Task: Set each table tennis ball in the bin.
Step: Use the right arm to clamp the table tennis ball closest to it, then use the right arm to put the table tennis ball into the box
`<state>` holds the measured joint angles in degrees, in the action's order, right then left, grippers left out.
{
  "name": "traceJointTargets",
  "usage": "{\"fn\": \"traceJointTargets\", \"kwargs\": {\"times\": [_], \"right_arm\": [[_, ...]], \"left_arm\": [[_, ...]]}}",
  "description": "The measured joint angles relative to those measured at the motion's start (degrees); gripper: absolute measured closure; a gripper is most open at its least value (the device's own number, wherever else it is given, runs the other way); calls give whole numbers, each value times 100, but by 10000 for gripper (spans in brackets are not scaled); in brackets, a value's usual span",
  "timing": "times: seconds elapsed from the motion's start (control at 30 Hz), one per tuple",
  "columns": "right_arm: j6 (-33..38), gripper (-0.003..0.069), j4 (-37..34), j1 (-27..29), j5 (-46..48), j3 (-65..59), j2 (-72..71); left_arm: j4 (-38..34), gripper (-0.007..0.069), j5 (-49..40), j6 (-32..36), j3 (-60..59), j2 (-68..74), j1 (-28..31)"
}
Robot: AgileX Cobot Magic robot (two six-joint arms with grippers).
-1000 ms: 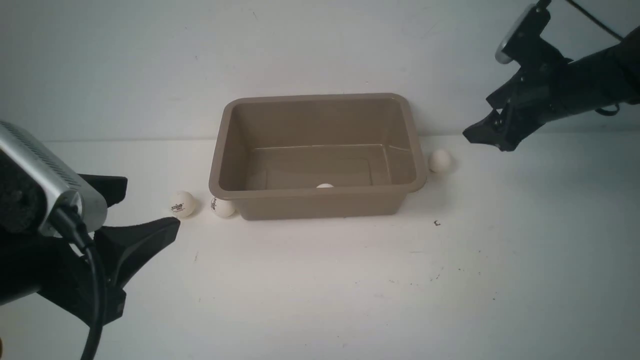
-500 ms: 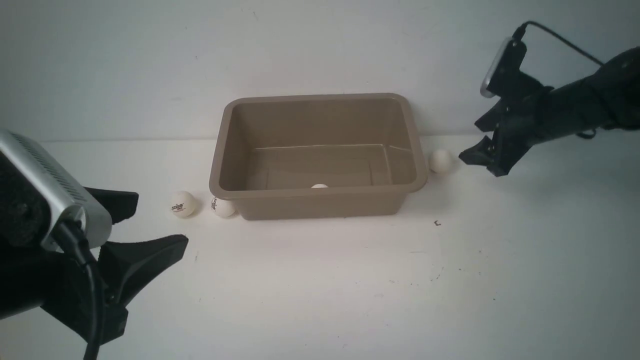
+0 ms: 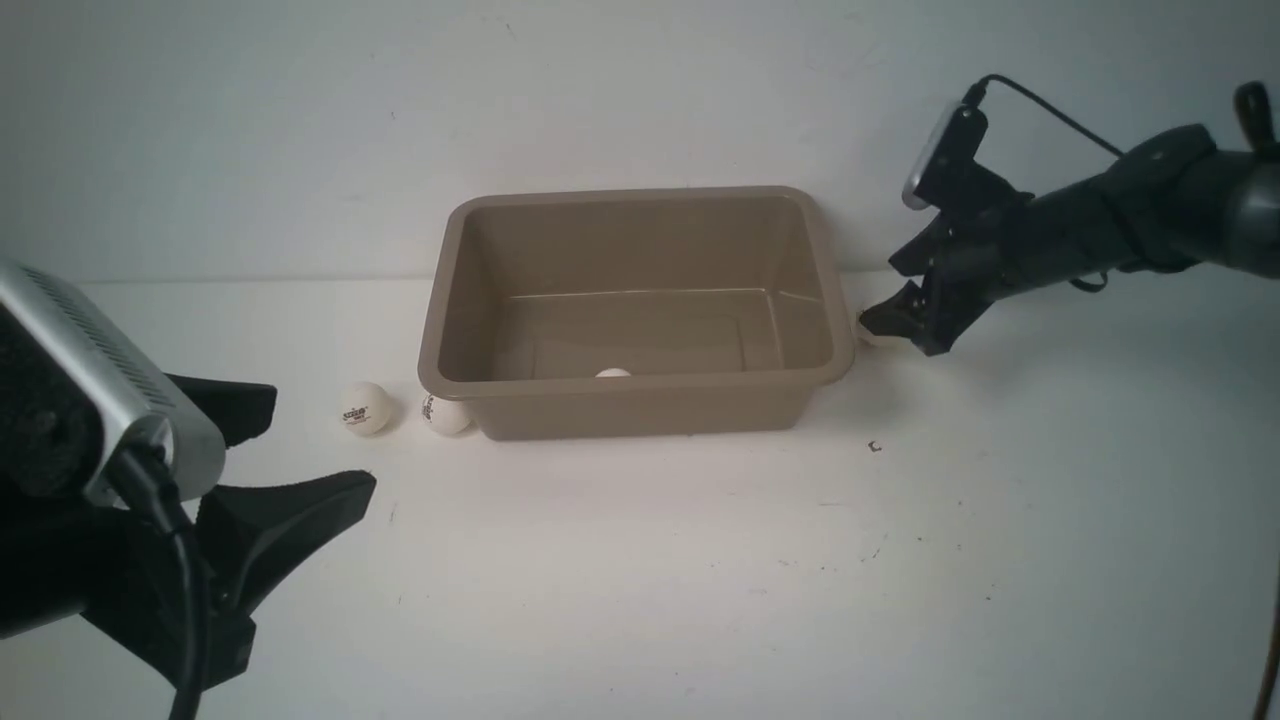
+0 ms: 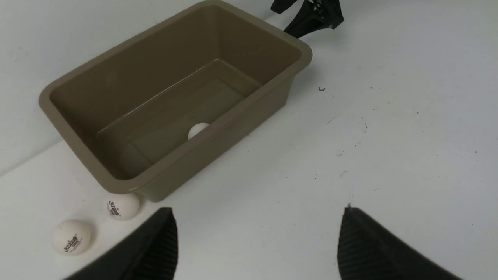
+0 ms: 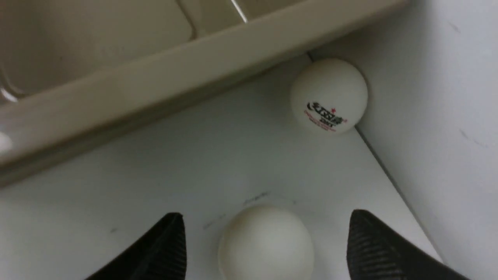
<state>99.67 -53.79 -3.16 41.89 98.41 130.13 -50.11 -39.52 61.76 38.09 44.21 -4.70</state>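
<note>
While parked midway along the worktop (image 3: 640,560)'s back edge, close to the wall (image 3: 300,120), contains a single table tennis ball (image 3: 612,373), down on the floor against the near long side: taupe bin (image 3: 640,405), open-topped.

Right fingers (image 5: 155,249) spread apart, down at the worktop beside the bin's short side facing the right edge. Between them a plain white ball (image 5: 266,245), with a gap on either side, touching neither finger. Beyond it, a logo-printed ball (image 5: 328,95) tucked at the back edge against the wall, just beside the bin's rim.

Left fingers (image 4: 155,245) set wide near the front-left corner, gripping nothing, only bare worktop between. Well apart from two more printed balls (image 3: 365,408) (image 3: 445,413), near each other off the bin's near corner on the left-edge side; inner one right at the bin, touching or not, cannot tell.

Counted: one bin; five balls, one inside and four out on the worktop; two pairs of fingers.
</note>
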Motion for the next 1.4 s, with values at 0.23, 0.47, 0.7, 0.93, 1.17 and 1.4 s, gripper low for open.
{"fn": "traceJointTargets", "kwargs": {"times": [0.23,0.47,0.7,0.93,1.17,1.4], "right_arm": [[-407,155,276,-50,7,316,357],[-559,206,310,-50,-281,347,549],[-564,299,292,-50,-517,417,534],[-666,299,427,-50,45,446,-218],[-676,299,-187,-86,1082,478,-1242],[280,299,-1299,-668,1378,515,-751]], "left_arm": [[0,125,0,17,0,0,0],[0,125,0,18,0,0,0],[0,125,0,18,0,0,0],[0,125,0,18,0,0,0],[0,125,0,18,0,0,0],[0,125,66,29,0,0,0]]}}
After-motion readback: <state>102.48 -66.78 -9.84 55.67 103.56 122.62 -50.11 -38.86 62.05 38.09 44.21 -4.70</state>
